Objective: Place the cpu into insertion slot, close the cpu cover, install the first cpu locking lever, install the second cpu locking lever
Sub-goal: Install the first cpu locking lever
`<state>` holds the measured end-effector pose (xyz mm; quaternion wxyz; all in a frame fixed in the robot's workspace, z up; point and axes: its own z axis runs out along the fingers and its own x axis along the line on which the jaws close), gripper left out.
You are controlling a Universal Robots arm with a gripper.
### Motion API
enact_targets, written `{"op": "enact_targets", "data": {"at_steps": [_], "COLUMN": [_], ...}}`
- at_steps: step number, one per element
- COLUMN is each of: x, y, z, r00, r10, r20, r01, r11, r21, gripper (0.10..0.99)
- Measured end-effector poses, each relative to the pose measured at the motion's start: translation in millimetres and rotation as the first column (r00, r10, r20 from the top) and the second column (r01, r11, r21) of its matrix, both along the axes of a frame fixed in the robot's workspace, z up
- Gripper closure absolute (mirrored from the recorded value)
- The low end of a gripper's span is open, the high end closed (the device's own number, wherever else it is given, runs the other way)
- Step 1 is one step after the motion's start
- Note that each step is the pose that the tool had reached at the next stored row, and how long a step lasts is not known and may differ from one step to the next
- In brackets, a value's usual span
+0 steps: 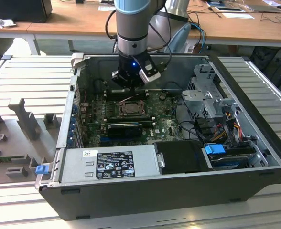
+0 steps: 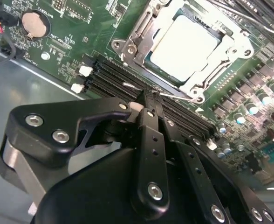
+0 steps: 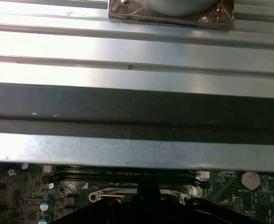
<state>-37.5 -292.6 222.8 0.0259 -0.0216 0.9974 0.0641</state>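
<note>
The cpu [image 2: 183,46], a pale silvery square, lies in the insertion slot [image 2: 149,61] on the green board. The cpu cover [image 2: 130,44], a dull-metal frame, lies flat around it. A thin wire locking lever [image 2: 174,94] runs along the socket's edge nearest the gripper. My gripper [image 2: 148,97] is shut, its tips right at that lever, with nothing between the fingers. In the exterior view the gripper [image 1: 129,89] hangs inside the open computer case, just behind the socket [image 1: 131,109]. The first wrist view shows the cover's edge [image 3: 110,193] in front of the dark gripper body.
Long black memory slots [image 2: 118,77] lie between gripper and socket. A coin battery [image 2: 34,24] sits on the board. Power supply [image 1: 114,163], drive cage [image 1: 207,98] and cables [image 1: 226,124] crowd the case. A grey fixture tray [image 1: 21,138] lies on the exterior view's left.
</note>
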Motion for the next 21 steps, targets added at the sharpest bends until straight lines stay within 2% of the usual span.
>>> {"op": "enact_targets", "data": {"at_steps": [2,6,9,10,11,12,21], "x": [3.7,10.9,15.1,16.0,16.1,16.1,16.2], "y": [0.2,0.4,0.3,0.3,0.3,0.3,0.4], "z": [-4.2,-5.4,-6.3,-7.1,-8.0,-8.4,-13.7], "r00": [1.0000,1.0000,1.0000,0.9998,0.9992,0.9991,0.9992], "r10": [0.000,0.000,0.000,0.000,0.000,0.000,0.000], "r20": [-0.0010,-0.0033,-0.0076,-0.0183,-0.0391,-0.0414,-0.0400], "r01": [0.000,0.000,0.000,0.000,0.000,0.000,0.000], "r11": [1.0000,1.0000,1.0000,1.0000,1.0000,1.0000,1.0000], "r21": [0.000,0.000,0.001,0.001,0.001,0.001,0.002], "gripper": [0.980,0.980,0.980,0.980,0.980,0.980,0.980]}}
